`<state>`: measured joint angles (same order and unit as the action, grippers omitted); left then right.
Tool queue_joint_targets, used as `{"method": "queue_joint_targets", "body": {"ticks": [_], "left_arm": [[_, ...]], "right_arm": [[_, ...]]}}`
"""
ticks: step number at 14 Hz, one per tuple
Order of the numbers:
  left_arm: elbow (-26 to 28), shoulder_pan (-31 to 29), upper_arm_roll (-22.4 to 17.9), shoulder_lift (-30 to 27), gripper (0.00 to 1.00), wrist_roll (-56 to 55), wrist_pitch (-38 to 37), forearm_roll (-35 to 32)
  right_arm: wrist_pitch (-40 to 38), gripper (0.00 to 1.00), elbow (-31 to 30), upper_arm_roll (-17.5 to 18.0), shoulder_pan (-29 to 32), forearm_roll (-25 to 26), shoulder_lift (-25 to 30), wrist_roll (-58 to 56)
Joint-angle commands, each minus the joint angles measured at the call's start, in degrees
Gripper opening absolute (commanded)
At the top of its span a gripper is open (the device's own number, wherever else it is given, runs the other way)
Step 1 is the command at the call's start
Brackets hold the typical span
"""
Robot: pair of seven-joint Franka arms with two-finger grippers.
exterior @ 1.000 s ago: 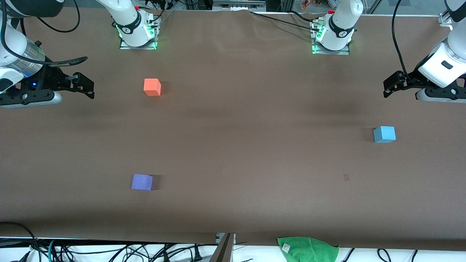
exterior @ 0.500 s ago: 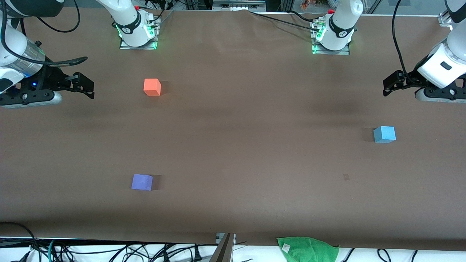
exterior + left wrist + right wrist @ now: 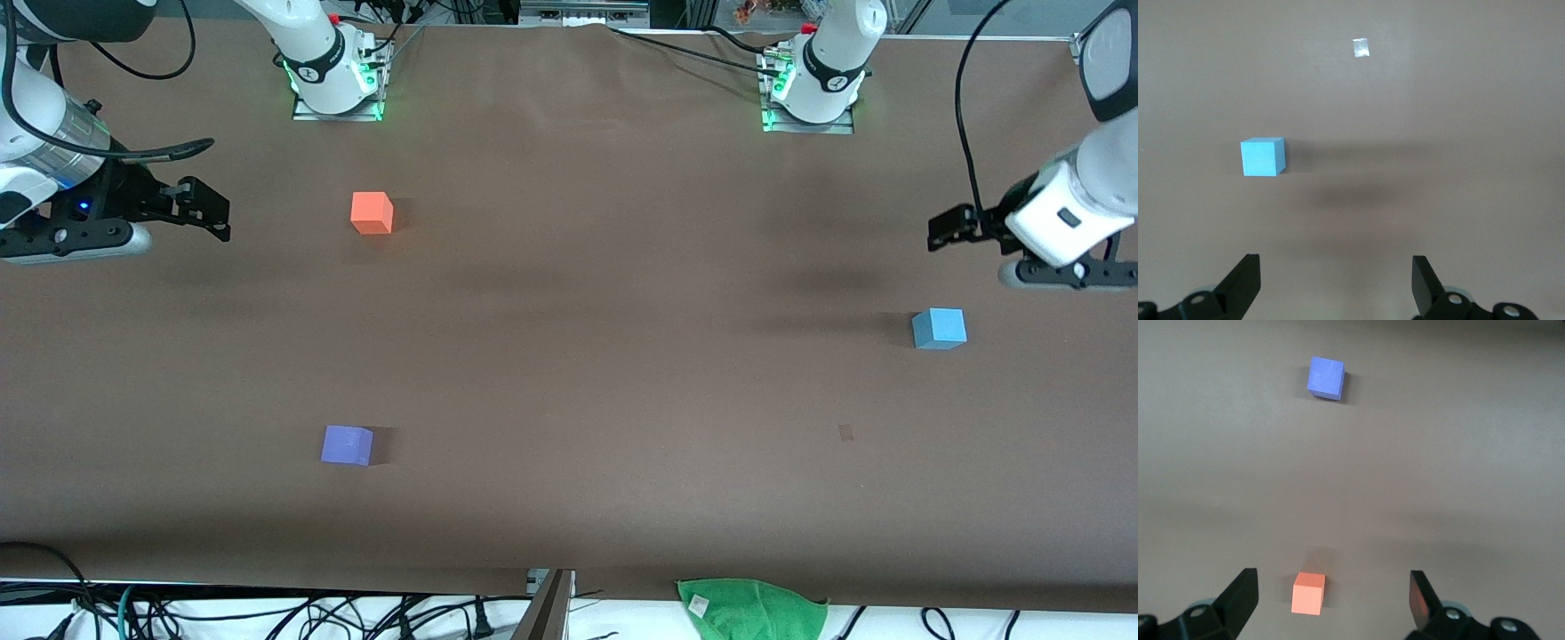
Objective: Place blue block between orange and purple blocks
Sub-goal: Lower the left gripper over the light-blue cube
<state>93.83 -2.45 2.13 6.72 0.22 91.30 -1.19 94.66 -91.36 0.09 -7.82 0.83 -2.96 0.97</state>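
Toward the left arm's end of the table [image 3: 578,356], the blue block [image 3: 939,328] sat alone on the brown cover, with the left gripper [image 3: 944,228] in the air just beside it, jaws spread wide and holding nothing. Well apart, toward the right arm's end, the orange block [image 3: 372,212] lay farther from the front camera than the purple block [image 3: 346,444], a bare gap between them. The right gripper [image 3: 209,213] waited over the table edge near the orange block, its fingers [image 3: 1238,600] also spread and empty.

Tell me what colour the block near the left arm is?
Light blue. The block shows best in the left wrist view.
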Motion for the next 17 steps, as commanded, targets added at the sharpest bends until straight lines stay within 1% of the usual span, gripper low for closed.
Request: {"method": "queue_joint_targets", "body": {"ticks": [1, 2, 3, 4, 5, 6, 7, 8, 11, 12, 13, 15, 17], "left_arm": [[-4.4, -3.8, -0.1, 5.5, 1.0, 3.4, -1.6, 0.2], [-4.5, -5.5, -0.2, 7.6, 1.0, 4.0, -0.6, -0.1], [-4.1, -7.5, -0.1, 9.7, 1.0, 5.1, 2.6, -1.7], [-3.7, -8.4, -0.1, 12.1, 1.0, 7.9, 5.7, -3.8], [-3.6, -9.1, -0.1, 14.4, 1.0, 9.0, 7.4, -4.2], [-3.5, -10.5, -0.1, 16.1, 1.0, 9.9, 10.1, -4.8], [-2.3, -11.0, -0.1, 16.8, 1.0, 10.7, 13.0, -4.9], [0.5, -11.7, -0.1, 17.1, 1.0, 11.4, 16.5, -4.9], [11.5, -12.7, -0.1, 16.6, 1.0, 12.6, 29.2, -5.0], [13.8, -12.7, -0.2, 16.7, 1.0, 15.1, 33.5, -5.1], [16.4, -14.2, -0.1, 16.7, 1.0, 16.3, 37.0, -5.3], [20.2, -14.8, 0.0, 16.9, 1.0, 16.5, 41.0, -5.4], [21.3, -14.8, 0.1, 17.4, 1.0, 18.1, 43.8, -5.4]], "right_arm": [[-0.9, 1.0, 0.9, 0.0, 0.1, 0.1, -0.2, -0.3], [-0.8, 1.0, 0.9, 0.0, 0.1, 0.1, -0.2, -0.3], [-0.9, 1.0, 0.9, 0.0, 0.1, 0.1, -0.1, -0.3], [-0.9, 1.0, 0.9, 0.0, 0.1, 0.1, -0.2, -0.2], [-0.8, 1.0, 0.9, 0.0, 0.1, 0.1, -0.2, -0.2], [-0.9, 1.0, 0.9, -0.1, 0.1, 0.1, -0.2, -0.1], [-0.9, 1.0, 0.9, -0.1, 0.1, 0.1, -0.2, -0.1], [-0.9, 1.0, 0.9, -0.1, 0.2, 0.1, -0.2, -0.1], [-0.9, 1.0, 0.9, -0.1, 0.2, 0.1, -0.2, -0.2], [-0.8, 1.0, 0.9, -0.1, 0.2, 0.1, -0.2, -0.2], [-0.9, 1.0, 0.9, -0.1, 0.2, 0.1, -0.2, -0.2], [-0.8, 1.0, 0.9, -0.1, 0.2, 0.1, -0.2, -0.2], [-0.8, 1.0, 0.9, -0.1, 0.2, 0.1, -0.2, -0.1]]}}
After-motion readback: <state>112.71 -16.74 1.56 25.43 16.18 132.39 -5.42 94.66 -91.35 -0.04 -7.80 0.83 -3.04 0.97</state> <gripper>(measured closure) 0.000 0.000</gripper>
